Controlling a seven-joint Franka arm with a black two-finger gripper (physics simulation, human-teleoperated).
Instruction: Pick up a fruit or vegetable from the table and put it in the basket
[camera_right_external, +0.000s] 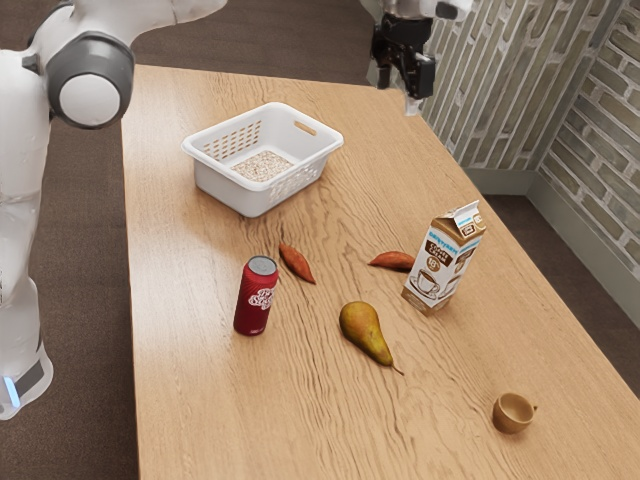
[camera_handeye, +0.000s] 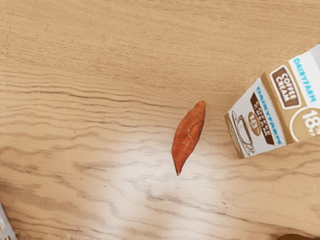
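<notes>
Beside the carton (camera_handeye: 265, 110), the sweet potato (camera_handeye: 188, 137), the likely target, is lying on the surface (camera_handeye: 110, 55). Well apart from the carton, the hand (camera_right_external: 405, 88) is hanging raised, its opening not being discernible. The root is probably weighing little, feeling firm and dry, and inviting a hold across its thick middle.

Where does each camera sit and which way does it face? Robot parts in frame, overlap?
Exterior view: beside the arm, above table height, looking down across the table and basket; arm at the view's left and top, end effector upper right.
Wrist view: on the arm's hand, facing down at the tabletop by the carton.
Shared: table, carton, the reddish vegetable nearest it.
</notes>
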